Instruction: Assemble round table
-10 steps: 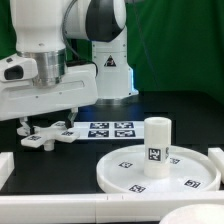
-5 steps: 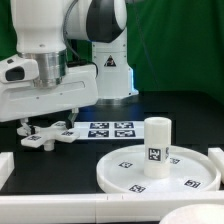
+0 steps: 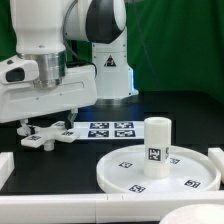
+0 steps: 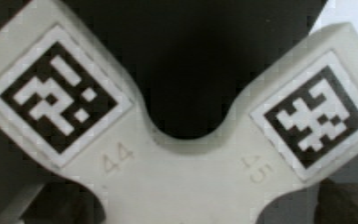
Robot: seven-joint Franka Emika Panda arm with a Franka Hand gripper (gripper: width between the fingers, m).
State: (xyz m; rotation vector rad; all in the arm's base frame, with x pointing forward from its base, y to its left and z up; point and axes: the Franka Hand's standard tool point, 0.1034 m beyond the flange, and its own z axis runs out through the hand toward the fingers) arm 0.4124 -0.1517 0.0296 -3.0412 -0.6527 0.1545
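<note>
Marker board (image 3: 110, 131) flat on black surface (image 3: 195, 125), just beside hand (image 3: 45, 128), at least 4 tags showing. Green backdrop (image 3: 190, 50) behind hand. White bar (image 3: 60, 209) in front of it.

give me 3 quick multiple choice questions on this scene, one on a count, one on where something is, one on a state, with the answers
1. In the wrist view, how many square tags show on the foot piece?
A one
B two
C four

2. Where is the cylinder leg?
A on the foot piece
B under the foot piece
C on the round disc

3. How is the cylinder leg posed?
A upright
B tipped on its side
C leaning at a steep tilt

Answers:
1 B, one tag shows on each of the two arms of the piece in view.
2 C, in the exterior view its base sits inside the disc's rim.
3 A, its sides run vertical and its flat top faces up.
</note>
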